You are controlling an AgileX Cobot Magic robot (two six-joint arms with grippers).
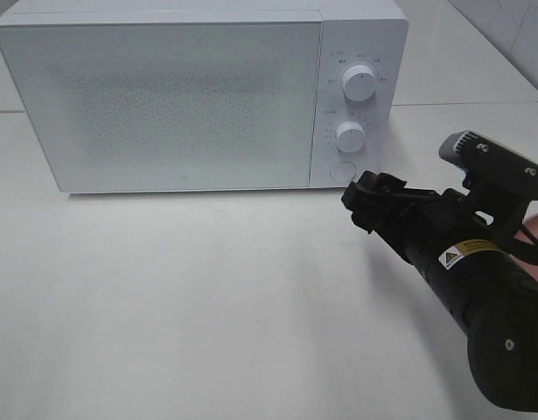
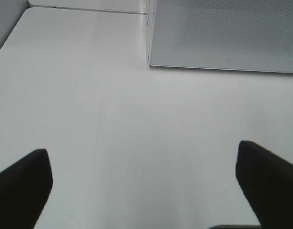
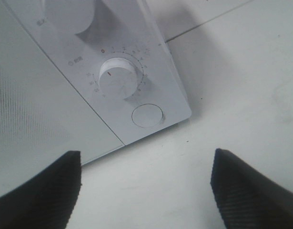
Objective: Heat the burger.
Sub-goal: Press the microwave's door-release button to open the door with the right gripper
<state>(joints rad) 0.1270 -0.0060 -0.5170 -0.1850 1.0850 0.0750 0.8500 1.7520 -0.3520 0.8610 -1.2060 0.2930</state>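
Burger shows in none of my views, so I cannot say where it lies. My right gripper (image 1: 366, 199) hangs open and empty just before the round button (image 1: 341, 171) of the microwave (image 1: 164, 105); my left gripper (image 2: 144, 191) gapes wide, empty, over the table (image 2: 89, 95). I judge that button opens the door: press it squarely with one jaw's tip, clear of the lower dial (image 1: 350, 136).

Black cylindrical right arm (image 1: 492, 297) with a yellow triangle warning label (image 1: 465, 254), thin black cables (image 1: 524, 243), a silver screw (image 1: 508, 344) and a grey-capped camera (image 1: 465, 147). Right fingers (image 3: 246, 191) are black and finely textured; left fingers (image 2: 22, 186) are plain black.
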